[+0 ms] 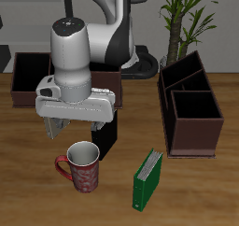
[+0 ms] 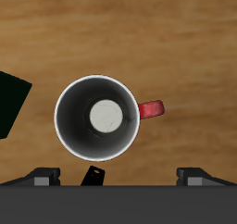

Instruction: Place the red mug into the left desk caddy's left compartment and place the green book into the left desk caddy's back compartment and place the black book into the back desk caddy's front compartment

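Hovering above the red mug (image 1: 82,166), the gripper (image 1: 73,127) looks set up for a top-down grasp, which fits the mug being first in the task. The mug stands upright on the wooden surface (image 1: 196,197), mouth up, near the front edge; in the wrist view its round rim (image 2: 97,118) sits almost centred below the camera with the handle (image 2: 151,108) pointing to three o'clock. The jaws are spread wide and hold nothing; both tips show apart from the mug, not touching it. From the mug, the green book (image 1: 147,179) stands upright at about three o'clock, close by, and the black book (image 1: 105,136) stands just behind at about one o'clock, partly hidden by the arm. The left desk caddy (image 1: 191,101) sits well apart, farther back, its compartments open upward.
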Controlling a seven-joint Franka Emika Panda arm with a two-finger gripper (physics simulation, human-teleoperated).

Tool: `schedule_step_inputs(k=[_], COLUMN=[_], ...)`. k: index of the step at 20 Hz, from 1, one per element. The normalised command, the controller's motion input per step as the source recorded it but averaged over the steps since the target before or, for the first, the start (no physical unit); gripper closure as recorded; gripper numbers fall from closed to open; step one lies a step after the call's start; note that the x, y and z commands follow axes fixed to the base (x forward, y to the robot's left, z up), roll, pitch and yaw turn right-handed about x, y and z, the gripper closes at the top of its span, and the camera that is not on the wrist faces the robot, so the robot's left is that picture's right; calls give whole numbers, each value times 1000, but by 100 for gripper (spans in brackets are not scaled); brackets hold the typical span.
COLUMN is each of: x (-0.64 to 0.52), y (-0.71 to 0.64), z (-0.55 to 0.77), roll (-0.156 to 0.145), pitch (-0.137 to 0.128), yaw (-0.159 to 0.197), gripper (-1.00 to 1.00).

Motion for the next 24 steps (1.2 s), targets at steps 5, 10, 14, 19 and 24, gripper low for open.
schedule_step_inputs(k=[5,10,14,19,24], x=[11,67,77,50,-1], y=[-249,-153,-1,128,82], z=[-215,-375,-309,-436,-191], roll=[0,3,7,13,12], pitch=[-40,9,19,48,26], yaw=[-67,-42,-31,-9,-25], gripper=[-100,-100,-100,-100,100])
